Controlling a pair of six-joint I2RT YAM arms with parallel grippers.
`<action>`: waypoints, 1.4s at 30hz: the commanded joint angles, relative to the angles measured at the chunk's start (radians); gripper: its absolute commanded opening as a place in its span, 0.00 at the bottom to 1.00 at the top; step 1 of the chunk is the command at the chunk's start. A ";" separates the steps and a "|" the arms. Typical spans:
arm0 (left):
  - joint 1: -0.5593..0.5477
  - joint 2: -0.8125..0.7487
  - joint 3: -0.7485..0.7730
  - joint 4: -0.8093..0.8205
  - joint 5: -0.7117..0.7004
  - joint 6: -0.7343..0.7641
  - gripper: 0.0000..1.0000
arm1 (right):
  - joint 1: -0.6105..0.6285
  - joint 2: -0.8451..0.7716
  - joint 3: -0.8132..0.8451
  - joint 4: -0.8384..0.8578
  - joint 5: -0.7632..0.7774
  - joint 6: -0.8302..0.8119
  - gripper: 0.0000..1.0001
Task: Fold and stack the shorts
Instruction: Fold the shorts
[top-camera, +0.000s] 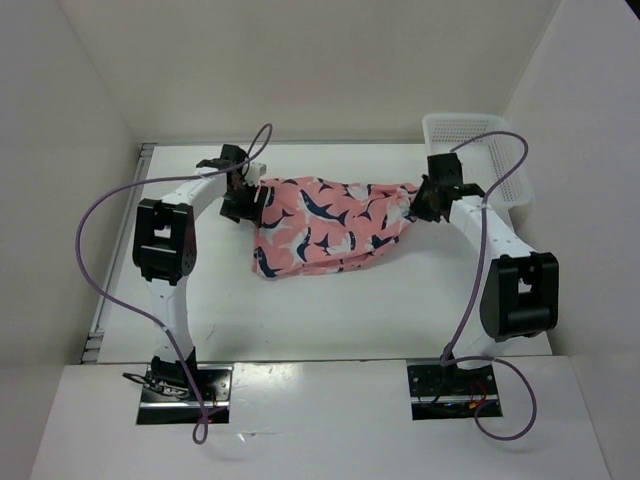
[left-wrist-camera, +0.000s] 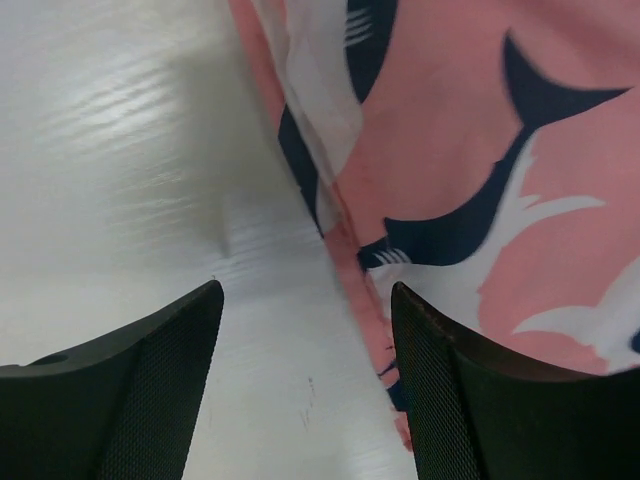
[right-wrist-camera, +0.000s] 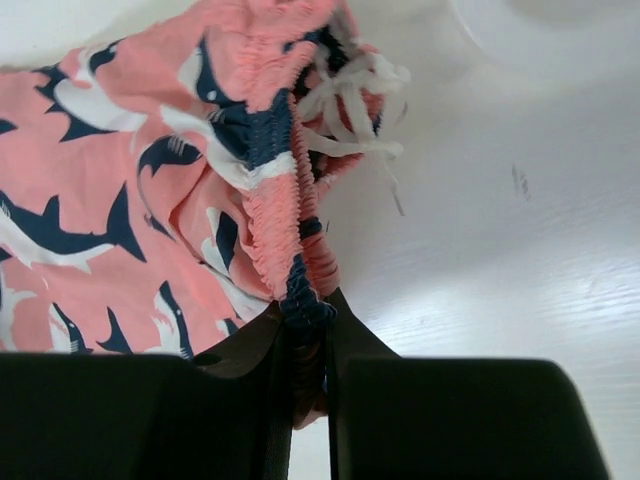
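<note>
The salmon-pink shorts (top-camera: 325, 225) with navy-and-white sharks lie stretched across the middle of the white table. My right gripper (top-camera: 420, 200) is shut on the gathered elastic waistband (right-wrist-camera: 290, 270) at the shorts' right end, with the white drawstring (right-wrist-camera: 350, 100) loose beyond it. My left gripper (top-camera: 248, 200) is open at the shorts' left end. In the left wrist view the shorts' edge (left-wrist-camera: 350, 250) runs beside the right fingertip (left-wrist-camera: 470, 390), with bare table between the jaws.
A white mesh basket (top-camera: 478, 150) stands at the back right, just behind my right arm. White walls close in the table at the left, back and right. Purple cables loop over both arms.
</note>
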 joint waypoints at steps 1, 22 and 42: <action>-0.004 0.060 0.005 -0.031 0.017 0.004 0.75 | 0.076 0.019 0.151 -0.039 0.097 -0.167 0.00; 0.002 0.181 0.046 -0.031 0.090 0.004 0.21 | 0.832 0.657 0.916 -0.173 0.337 -0.543 0.00; 0.159 -0.070 0.091 -0.031 0.004 0.004 0.66 | 0.930 0.294 0.531 0.186 0.183 -0.508 0.84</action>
